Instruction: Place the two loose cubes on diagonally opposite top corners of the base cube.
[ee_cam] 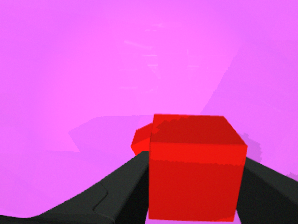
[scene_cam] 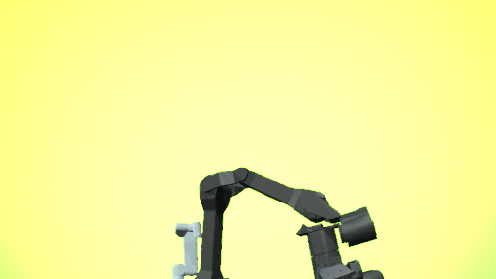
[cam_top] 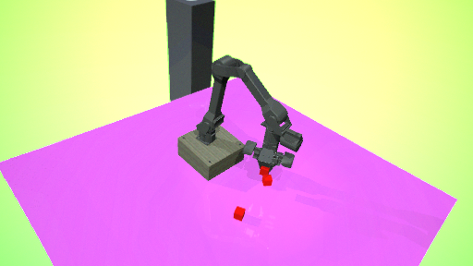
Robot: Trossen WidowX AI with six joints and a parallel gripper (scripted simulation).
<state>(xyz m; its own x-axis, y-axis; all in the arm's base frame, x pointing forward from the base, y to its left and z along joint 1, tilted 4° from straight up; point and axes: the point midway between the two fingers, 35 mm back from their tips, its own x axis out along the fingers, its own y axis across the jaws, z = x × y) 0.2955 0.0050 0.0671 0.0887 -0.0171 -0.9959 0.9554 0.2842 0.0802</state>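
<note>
My gripper (cam_top: 264, 169) (ee_cam: 196, 170) is shut on a red cube (cam_top: 263, 171) (ee_cam: 192, 192), which fills the space between the fingers and looks raised off the table. A second red cube (cam_top: 267, 180) (ee_cam: 140, 145) stands on the table just below and in front of the held one in the top view; in the wrist view it is partly hidden behind the held cube. A third red cube (cam_top: 238, 213) stands apart, nearer the front. All three look alike, so I cannot tell which is the fixed base. The exterior view shows no cubes, and the fingers are out of its frame.
The arm stands on a wooden block (cam_top: 209, 168) on the magenta table top (cam_top: 115, 199). A dark grey pillar (cam_top: 190, 51) stands behind the arm. The exterior view shows the upper arm and a pale grey fixture (scene_cam: 191, 252) beside it.
</note>
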